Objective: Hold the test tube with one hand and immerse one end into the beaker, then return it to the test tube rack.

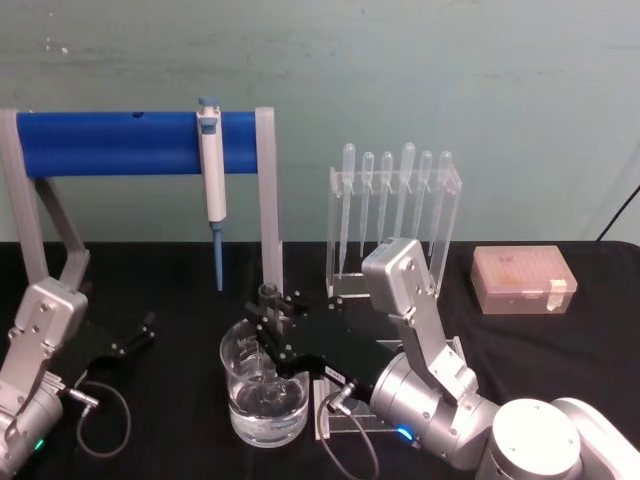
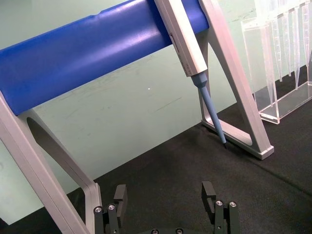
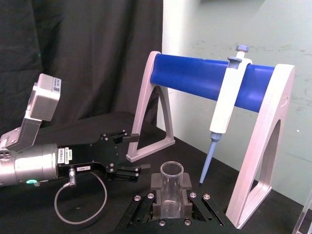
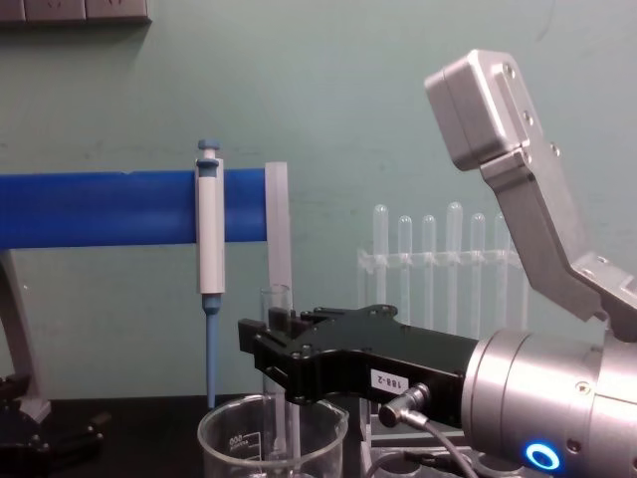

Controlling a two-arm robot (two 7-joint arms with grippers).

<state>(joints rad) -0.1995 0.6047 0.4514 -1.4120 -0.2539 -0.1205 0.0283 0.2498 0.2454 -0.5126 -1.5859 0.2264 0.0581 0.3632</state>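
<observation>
The test tube (image 1: 268, 295) stands upright with its open rim up, and my right gripper (image 1: 268, 338) is shut on it just below the rim. Its lower part reaches down inside the beaker (image 1: 240, 395), which holds clear liquid at the table's front centre. From the side, the test tube (image 4: 276, 304) passes through the right gripper (image 4: 271, 351) into the beaker (image 4: 234, 443). The right wrist view looks onto the test tube's rim (image 3: 171, 169) between the fingers (image 3: 156, 181). My left gripper (image 1: 132, 337) is held open above the table at the left; its open fingers (image 2: 120, 194) hold nothing.
A blue bar stand (image 1: 110, 143) carries a blue-and-white pipettor (image 1: 212, 170) behind the beaker. A clear rack (image 1: 342, 215) of thin pipettes stands at the back right, with a pink box (image 1: 522, 278) beyond it. Black cloth covers the table.
</observation>
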